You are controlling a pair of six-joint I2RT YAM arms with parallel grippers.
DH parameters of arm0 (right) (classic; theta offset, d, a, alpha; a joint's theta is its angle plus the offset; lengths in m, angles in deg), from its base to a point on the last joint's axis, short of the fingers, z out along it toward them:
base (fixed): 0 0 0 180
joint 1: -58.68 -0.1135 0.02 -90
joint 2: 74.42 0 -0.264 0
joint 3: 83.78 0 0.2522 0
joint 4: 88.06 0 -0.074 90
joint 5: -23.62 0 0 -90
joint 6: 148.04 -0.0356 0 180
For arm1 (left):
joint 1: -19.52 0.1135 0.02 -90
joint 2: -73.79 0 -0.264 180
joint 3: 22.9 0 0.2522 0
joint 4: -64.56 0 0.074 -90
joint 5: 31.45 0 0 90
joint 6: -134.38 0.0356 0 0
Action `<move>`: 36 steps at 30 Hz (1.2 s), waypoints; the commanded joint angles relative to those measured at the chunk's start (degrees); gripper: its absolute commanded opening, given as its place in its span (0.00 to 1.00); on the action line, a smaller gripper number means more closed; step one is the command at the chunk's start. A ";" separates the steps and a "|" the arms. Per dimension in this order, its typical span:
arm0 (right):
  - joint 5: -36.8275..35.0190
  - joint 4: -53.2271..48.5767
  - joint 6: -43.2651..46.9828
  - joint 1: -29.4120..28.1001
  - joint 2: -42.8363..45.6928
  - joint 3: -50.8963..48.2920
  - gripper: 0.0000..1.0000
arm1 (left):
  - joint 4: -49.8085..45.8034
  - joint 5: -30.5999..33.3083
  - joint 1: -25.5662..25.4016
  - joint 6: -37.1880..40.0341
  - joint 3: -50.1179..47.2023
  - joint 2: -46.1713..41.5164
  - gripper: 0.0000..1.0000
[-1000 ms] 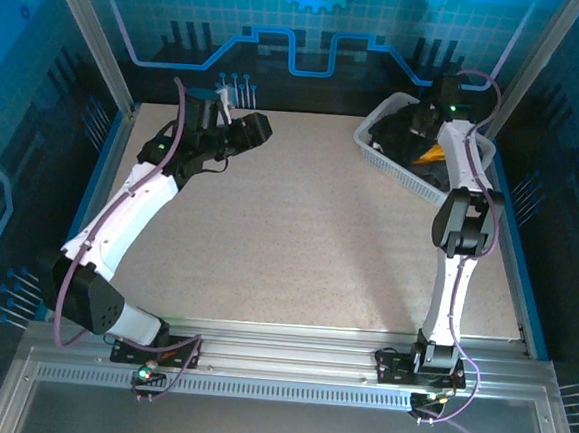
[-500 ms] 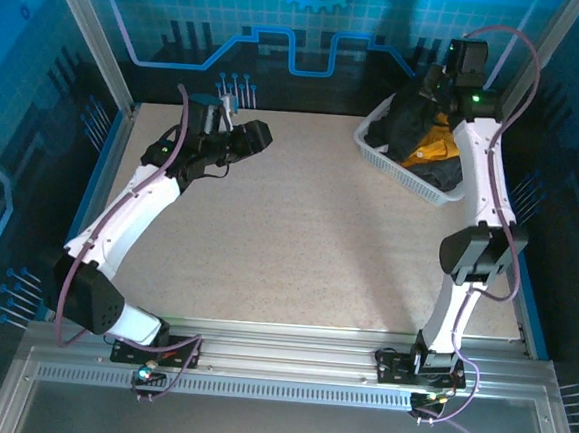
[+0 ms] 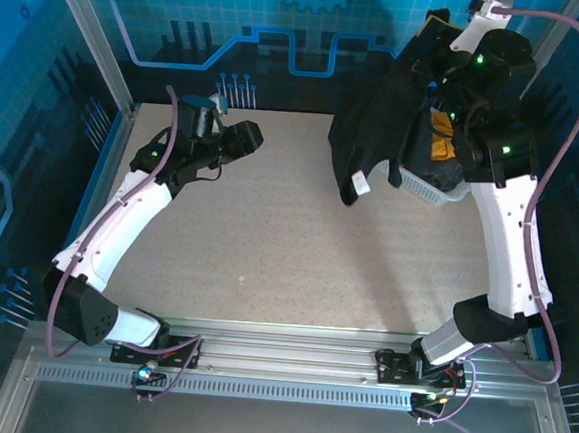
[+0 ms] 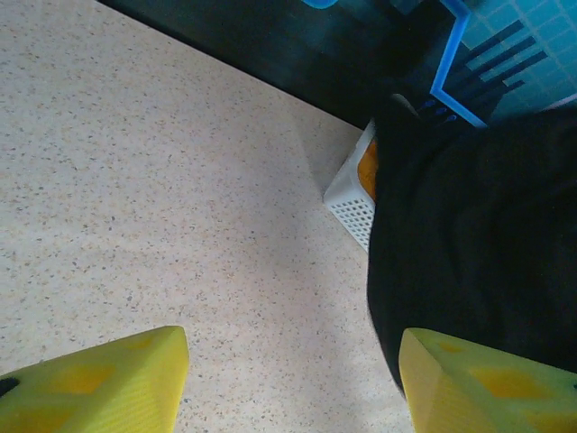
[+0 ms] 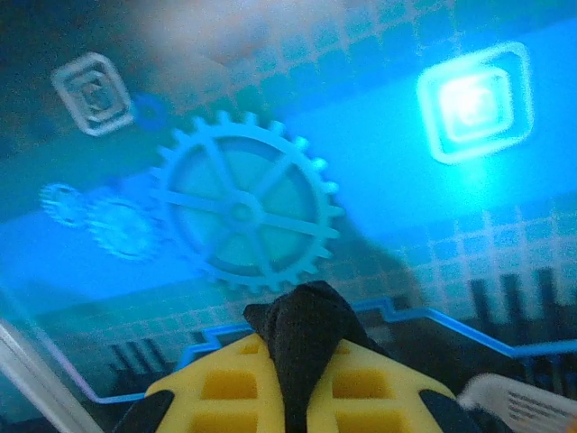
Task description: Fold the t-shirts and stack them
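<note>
A: What changed on the right?
B: The right gripper [image 5: 302, 379], clamped on a fold of the black t-shirt [image 3: 377, 123], has risen. The shirt was bunched at the white basket [image 3: 424, 191]; now it hangs over the table [image 3: 267, 245], far right.
A: And the left?
B: The left gripper [image 4: 293, 365] stays far left, fingers spread, empty. The orange-yellow t-shirt [image 3: 440, 148] remains in the basket.
</note>
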 commanded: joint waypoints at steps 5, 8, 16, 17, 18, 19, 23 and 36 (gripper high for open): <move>-3.37 -3.80 -0.39 -13.30 -8.94 6.17 0.00 | -5.08 4.65 1.36 -0.74 -0.06 -4.08 0.64; -3.61 -3.77 -2.72 -18.94 -14.13 3.11 0.00 | -6.72 5.97 2.13 -1.50 -1.15 -5.88 0.64; 19.21 -19.70 -7.58 -25.85 -46.41 35.60 0.38 | -10.78 6.81 3.19 -2.93 -6.82 -11.47 0.64; 20.25 -22.49 -7.67 -26.08 -48.96 39.68 0.46 | -11.36 6.82 3.17 -3.12 -7.59 -11.92 0.64; 20.69 -24.83 -7.43 -26.26 -50.52 42.17 0.55 | -11.91 6.65 3.28 -3.30 -8.54 -12.64 0.64; 20.67 -26.36 -7.07 -26.09 -50.63 41.87 0.60 | -12.25 6.20 3.30 -3.48 -9.59 -13.11 0.64; 19.89 -24.37 -6.11 -23.83 -40.34 22.78 0.64 | -13.26 1.73 2.92 -4.31 -14.06 -13.99 0.65; 18.88 -5.30 -7.04 -0.35 1.28 -56.60 0.63 | 0.34 -9.85 -9.08 -23.91 -38.03 -6.99 0.66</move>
